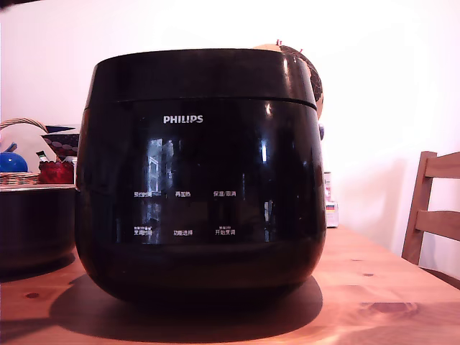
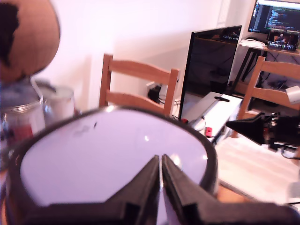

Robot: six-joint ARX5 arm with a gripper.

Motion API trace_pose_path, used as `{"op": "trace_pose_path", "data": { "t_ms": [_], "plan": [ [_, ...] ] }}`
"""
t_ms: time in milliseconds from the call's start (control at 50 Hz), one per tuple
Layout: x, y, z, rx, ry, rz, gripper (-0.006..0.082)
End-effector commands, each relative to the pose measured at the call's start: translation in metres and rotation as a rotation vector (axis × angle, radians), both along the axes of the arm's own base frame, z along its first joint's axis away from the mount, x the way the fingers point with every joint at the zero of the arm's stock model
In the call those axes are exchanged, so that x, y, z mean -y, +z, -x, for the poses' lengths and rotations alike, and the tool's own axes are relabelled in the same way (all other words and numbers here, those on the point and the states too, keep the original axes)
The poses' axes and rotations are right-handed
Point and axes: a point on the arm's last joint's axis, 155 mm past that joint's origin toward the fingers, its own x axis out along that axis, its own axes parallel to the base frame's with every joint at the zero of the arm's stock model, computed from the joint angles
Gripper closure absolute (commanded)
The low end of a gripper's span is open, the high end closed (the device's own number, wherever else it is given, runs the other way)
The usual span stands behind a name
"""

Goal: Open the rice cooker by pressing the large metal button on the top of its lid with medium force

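Observation:
The rice cooker [image 1: 201, 180] is a large glossy black pot with a white PHILIPS logo, standing mid-table in the exterior view. Its lid [image 1: 201, 72] sits down flat and closed on the body. In the wrist view the lid top [image 2: 103, 154] is a wide, pale, shiny oval with a dark rim. My gripper [image 2: 161, 159] hangs just above it, its two black fingers pressed together with nothing between them. The large metal button does not show in either view. The gripper is just a dark sliver at the top left corner of the exterior view.
A dark bowl-like vessel [image 1: 32, 223] stands close on the exterior view's left, a wicker basket [image 1: 21, 176] behind it. A wooden chair [image 1: 435, 208] is at the right of the wooden table [image 1: 388, 287]. The wrist view shows jars [image 2: 23, 117], another chair [image 2: 138, 84] and a monitor [image 2: 211, 61].

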Motion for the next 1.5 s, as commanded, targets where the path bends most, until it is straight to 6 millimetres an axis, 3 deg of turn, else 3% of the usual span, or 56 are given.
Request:
{"op": "trace_pose_path", "data": {
  "t_ms": [0,240,500,800,1140,1480],
  "plan": [
    [0.01,-0.001,-0.001,0.049,-0.009,-0.024,0.0786],
    [0.039,-0.011,-0.005,0.112,-0.002,-0.071,0.0786],
    [0.054,-0.034,-0.016,0.108,0.02,-0.125,0.0786],
    [0.056,-0.068,-0.03,0.059,0.053,-0.211,0.0786],
    [0.046,-0.114,-0.018,-0.079,0.033,-0.347,0.0786],
    [0.034,-0.138,-0.016,-0.128,0.052,-0.442,0.0786]
  ]
}}
